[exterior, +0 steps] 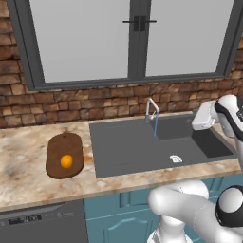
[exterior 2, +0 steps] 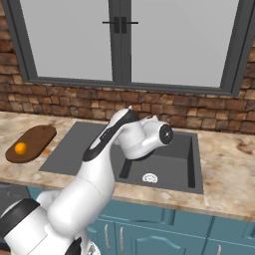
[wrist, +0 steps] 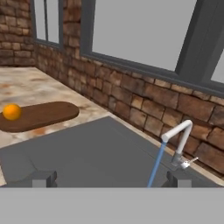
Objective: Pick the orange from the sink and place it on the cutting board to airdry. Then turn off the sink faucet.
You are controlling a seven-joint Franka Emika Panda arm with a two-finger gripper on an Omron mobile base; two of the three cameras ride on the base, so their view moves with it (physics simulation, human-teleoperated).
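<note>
End effector (wrist: 109, 179): you see its two small dark tips low in the hand view. They stand wide apart with nothing between them, so it is let go. It hangs over the sink and looks at the tap.
Arm: in the right base view your white arm (exterior 2: 107, 149) bends over the basin.
Sink (exterior: 128, 152): a wide dark grey basin set in the tabletop, with a small white drain mark (exterior: 176, 159) on its floor.
Orange (exterior: 66, 161): it sits on the cutting board, left of the sink. It is not in the basin.
Cutting board (exterior: 71, 144): dark brown, flat on the speckled tabletop (exterior: 23, 161), just beside the sink.
Sink faucet (exterior: 152, 108): a thin silver tap at the back rim. A thin blue stream of water (exterior: 155, 126) runs down from it.
Wall: red-brown bricks (exterior: 71, 107) behind, with a big window (exterior: 85, 38) above.
</note>
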